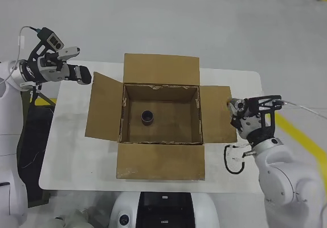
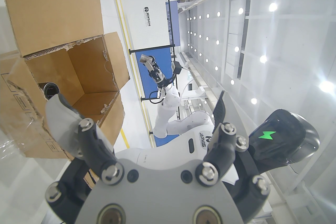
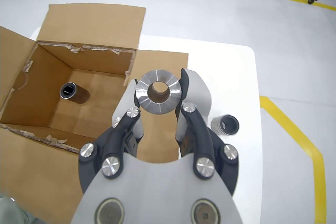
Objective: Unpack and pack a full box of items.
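my right gripper (image 3: 159,88): clamped on steel sleeve (image 3: 157,107), over right flap of box (image 1: 160,69). my left gripper (image 1: 83,74): spread wide, empty, beside box.

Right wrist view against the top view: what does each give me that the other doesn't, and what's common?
Right wrist: the metal ring clamped in the right gripper, end-on, plus a loose sleeve on the table beside it. Top: the left gripper over the table's far left corner. Both: the open box with one dark tube on its floor.
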`<action>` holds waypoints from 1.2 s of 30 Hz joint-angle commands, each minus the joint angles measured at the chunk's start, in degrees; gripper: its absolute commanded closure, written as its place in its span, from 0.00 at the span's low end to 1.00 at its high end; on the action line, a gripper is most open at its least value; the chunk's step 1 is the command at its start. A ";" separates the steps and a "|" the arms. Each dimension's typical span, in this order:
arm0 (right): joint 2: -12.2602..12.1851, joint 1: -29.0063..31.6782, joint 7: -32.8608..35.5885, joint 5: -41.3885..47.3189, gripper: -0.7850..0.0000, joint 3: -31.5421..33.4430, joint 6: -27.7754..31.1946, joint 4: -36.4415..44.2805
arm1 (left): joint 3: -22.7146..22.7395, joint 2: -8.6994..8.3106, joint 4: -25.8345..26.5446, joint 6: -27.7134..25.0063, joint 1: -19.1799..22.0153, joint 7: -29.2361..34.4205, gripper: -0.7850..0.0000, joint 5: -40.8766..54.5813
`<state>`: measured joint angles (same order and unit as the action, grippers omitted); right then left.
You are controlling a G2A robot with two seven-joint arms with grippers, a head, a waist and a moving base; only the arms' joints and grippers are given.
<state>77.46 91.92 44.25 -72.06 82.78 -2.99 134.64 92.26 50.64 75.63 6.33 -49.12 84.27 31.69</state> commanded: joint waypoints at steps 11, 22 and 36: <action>1.05 -12.15 5.38 0.06 1.00 -15.25 -0.75 -5.97 | 0.00 0.00 0.00 0.00 0.00 0.00 0.00 0.00; 2.82 -21.60 8.53 1.11 1.00 -25.18 -4.84 -18.30 | 0.00 0.00 0.00 0.00 0.00 0.00 0.00 0.00; 5.50 -30.76 10.42 5.15 1.00 -31.73 -9.72 -35.20 | 0.00 0.00 0.00 0.00 0.00 0.00 0.00 0.00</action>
<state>82.80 61.62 54.77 -67.23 51.37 -12.56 100.54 92.26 50.64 75.63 6.33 -49.12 84.27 31.69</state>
